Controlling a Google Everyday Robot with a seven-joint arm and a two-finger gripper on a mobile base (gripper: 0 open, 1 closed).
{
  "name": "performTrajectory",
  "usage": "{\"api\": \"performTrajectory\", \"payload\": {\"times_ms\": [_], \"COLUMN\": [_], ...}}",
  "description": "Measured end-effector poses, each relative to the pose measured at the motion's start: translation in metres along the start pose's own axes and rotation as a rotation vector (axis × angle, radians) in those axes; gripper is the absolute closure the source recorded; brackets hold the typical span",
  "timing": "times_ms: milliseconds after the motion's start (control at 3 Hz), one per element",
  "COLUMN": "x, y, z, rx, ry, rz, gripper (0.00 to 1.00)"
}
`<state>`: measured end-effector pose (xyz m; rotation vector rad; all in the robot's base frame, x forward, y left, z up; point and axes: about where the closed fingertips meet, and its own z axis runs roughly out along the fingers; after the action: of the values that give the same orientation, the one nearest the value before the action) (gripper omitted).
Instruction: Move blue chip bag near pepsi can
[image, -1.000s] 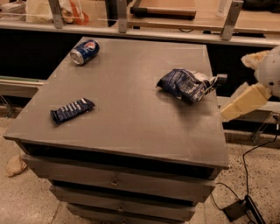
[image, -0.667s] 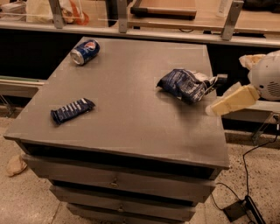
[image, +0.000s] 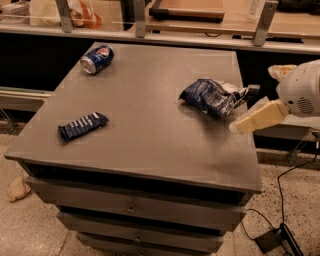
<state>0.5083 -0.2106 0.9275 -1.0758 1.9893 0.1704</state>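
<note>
The blue chip bag (image: 212, 96), crumpled dark blue foil with a silvery-white torn end, lies on the right part of the grey cabinet top (image: 150, 135). The pepsi can (image: 97, 59) lies on its side at the far left corner, well apart from the bag. My gripper (image: 254, 100) comes in from the right edge, just right of the bag's torn end. Its two cream fingers (image: 260, 117) are spread apart and hold nothing. It is not touching the bag.
A small flat dark blue bar wrapper with white stripes (image: 82, 125) lies at the front left. A counter with metal posts (image: 200, 30) runs behind the cabinet. Drawers (image: 130, 207) are below. A cable and plug (image: 280, 235) lie on the floor at the right.
My gripper has moved left, closer to the torn end of the chip bag. The bag, can and wrapper have not moved.
</note>
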Motion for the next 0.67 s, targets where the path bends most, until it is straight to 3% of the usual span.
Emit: {"api": "performTrajectory", "payload": {"times_ms": [333,667], "x": [-0.007,-0.01], "y": [-0.004,0.001], "z": [0.023,0.051], "rx": [-0.006,-0.044], "ry": [-0.022,-0.021], "rz": [-0.072,-0.162], "gripper": [0.0,0.0]}}
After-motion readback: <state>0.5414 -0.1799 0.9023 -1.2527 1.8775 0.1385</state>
